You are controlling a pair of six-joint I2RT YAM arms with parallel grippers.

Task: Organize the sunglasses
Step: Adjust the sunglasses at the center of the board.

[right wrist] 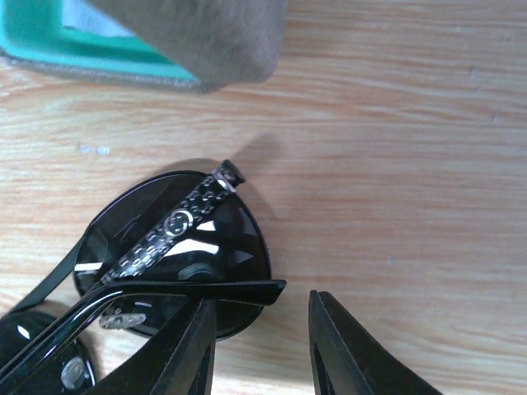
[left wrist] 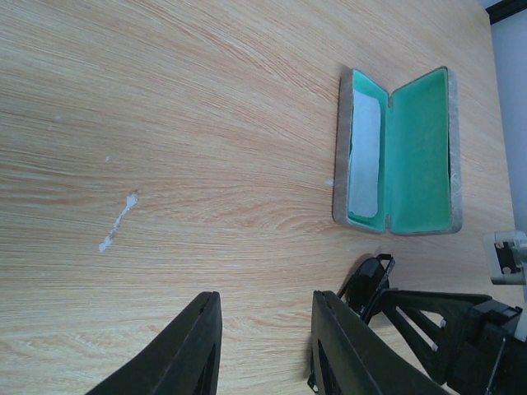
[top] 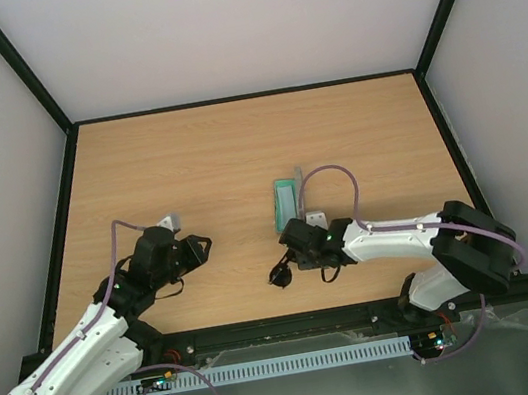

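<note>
The sunglasses [right wrist: 165,247] are black with dark lenses and a patterned folded arm. They lie on the wooden table just in front of the open grey case [right wrist: 214,41]. My right gripper [right wrist: 259,329] is open and low over them, and the tip of one folded arm reaches into the gap between its fingers. From above, the sunglasses [top: 280,275] sit at the tip of the right gripper [top: 286,258]. My left gripper [left wrist: 263,329] is open and empty, to the left, apart from the sunglasses [left wrist: 372,280].
The case [left wrist: 399,152] lies open with a green inside and a light cloth [left wrist: 366,156] in one half. From above, the case [top: 288,203] is just beyond the right gripper. The left gripper [top: 201,245] hovers over bare wood. Black frame rails edge the table.
</note>
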